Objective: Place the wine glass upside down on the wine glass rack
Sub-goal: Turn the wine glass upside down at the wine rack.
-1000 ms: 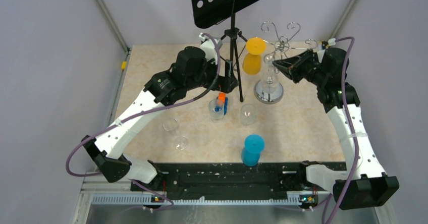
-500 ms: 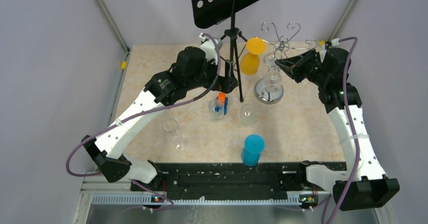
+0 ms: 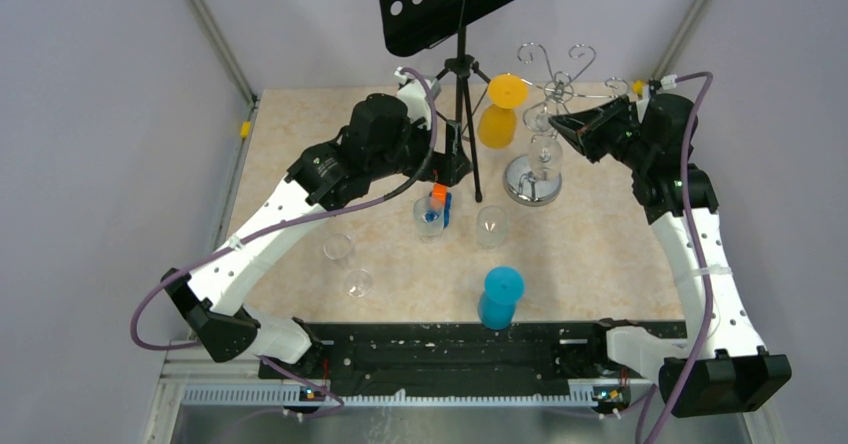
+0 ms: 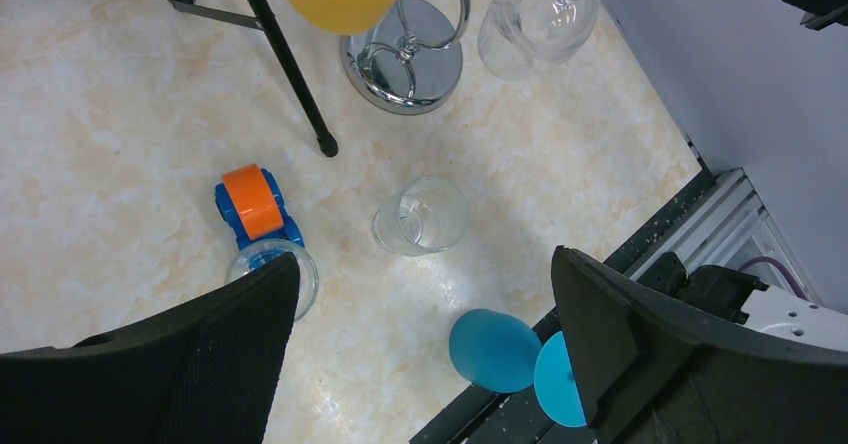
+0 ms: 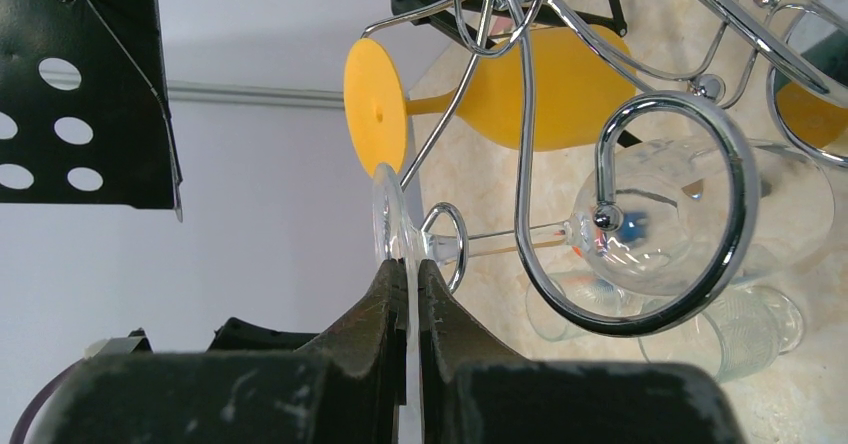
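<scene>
Right gripper (image 5: 408, 294) clamped on foot disc of clear wine glass (image 5: 690, 214), disc edge-on between fingers. Glass inverted, bowl down, stem crossing behind curled hook of wine glass rack (image 3: 520, 182), far right of table. From above, clear bowl blurs into chrome base. Seated in hook or not: can't tell. Right arm raised, gripper pointing left at hook height. Left gripper (image 4: 425, 269) wide open, empty, over table centre.

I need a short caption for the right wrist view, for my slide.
Right claw pinches the clear glass by its foot near the rack hooks; orange glass hangs behind.
</scene>
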`<control>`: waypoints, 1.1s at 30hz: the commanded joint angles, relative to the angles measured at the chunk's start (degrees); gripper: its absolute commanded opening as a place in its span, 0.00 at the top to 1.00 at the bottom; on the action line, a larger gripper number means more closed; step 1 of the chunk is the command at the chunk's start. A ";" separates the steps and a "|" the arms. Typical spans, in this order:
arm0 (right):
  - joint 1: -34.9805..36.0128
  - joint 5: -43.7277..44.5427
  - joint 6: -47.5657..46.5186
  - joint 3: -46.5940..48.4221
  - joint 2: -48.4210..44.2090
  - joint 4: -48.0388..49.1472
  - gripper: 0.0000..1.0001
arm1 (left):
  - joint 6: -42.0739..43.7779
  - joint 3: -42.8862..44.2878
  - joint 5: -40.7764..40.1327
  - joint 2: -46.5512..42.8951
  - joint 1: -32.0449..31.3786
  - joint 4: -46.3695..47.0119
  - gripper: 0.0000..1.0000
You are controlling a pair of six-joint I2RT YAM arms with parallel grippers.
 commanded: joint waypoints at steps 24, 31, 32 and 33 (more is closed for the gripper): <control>-0.34 2.88 -6.29 4.11 0.43 0.50 0.74 | 0.64 0.84 0.79 -1.00 -0.26 3.35 0.01; -0.33 4.25 -7.83 4.78 0.44 -1.84 0.47 | 0.81 1.01 0.66 -0.87 -0.25 3.51 0.01; -0.38 4.28 -8.02 4.91 0.41 -1.99 0.45 | 0.81 0.99 0.66 -0.82 -0.23 3.56 0.01; -0.34 4.39 -8.15 5.18 0.48 -2.26 0.35 | 0.81 0.99 0.57 -0.85 -0.25 3.65 0.01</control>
